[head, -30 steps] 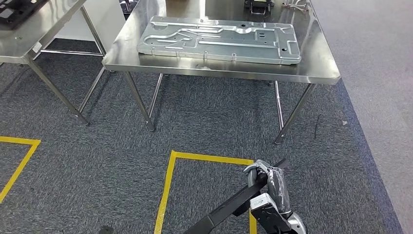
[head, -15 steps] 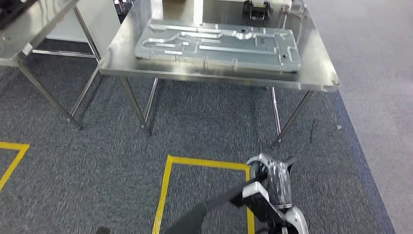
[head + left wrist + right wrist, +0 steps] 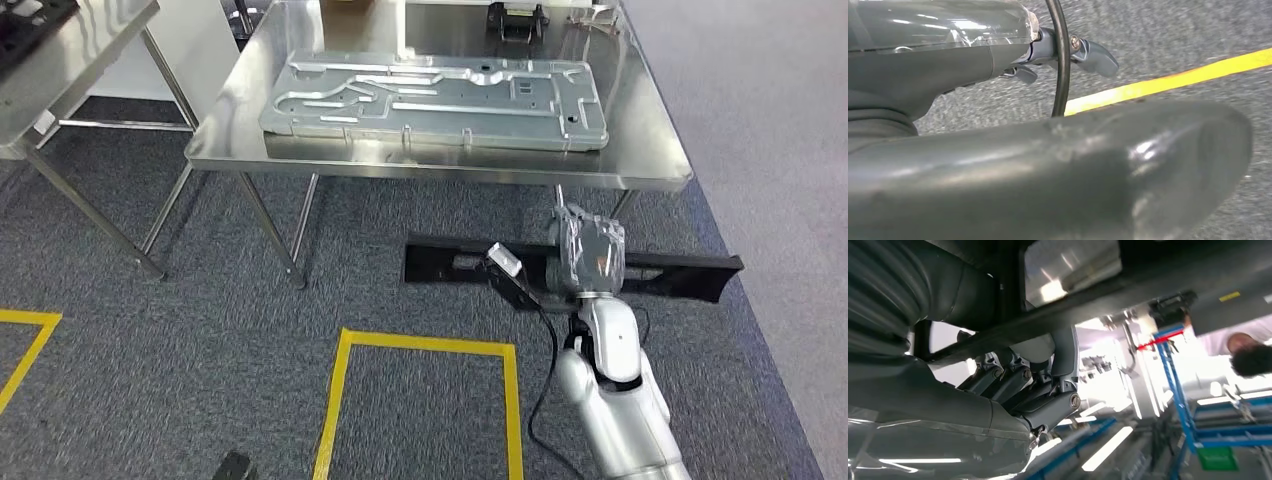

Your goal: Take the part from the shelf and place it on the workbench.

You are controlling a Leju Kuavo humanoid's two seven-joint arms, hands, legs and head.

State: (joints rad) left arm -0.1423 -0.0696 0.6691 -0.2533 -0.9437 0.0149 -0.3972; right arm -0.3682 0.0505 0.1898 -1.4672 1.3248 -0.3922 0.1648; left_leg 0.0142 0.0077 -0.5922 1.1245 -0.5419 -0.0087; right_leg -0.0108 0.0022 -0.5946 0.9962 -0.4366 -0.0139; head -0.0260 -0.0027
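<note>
floor: grey carpet, yellow tape lines (image 3: 430, 345)
desk: steel desk (image 3: 650, 150), far side of part
part: long black flat bar (image 3: 680, 275), crosswise, parallel to desk edge
right robot hand (image 3: 588, 255): wrapped around bar mid-length
left robot hand (image 3: 1068, 47): state cannot tell

a big flat silver metal plate (image 3: 434, 98) lies at 12 o'clock; yellow tape lines (image 3: 420, 345) mark the grey carpet at 6 o'clock.

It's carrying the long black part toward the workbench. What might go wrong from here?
The right hand holds the black part level, in front of and below the workbench edge, so raising it may catch the edge. The metal panel covers much of the top, leaving little free room. A cable dangles beside the arm and may snag.
</note>
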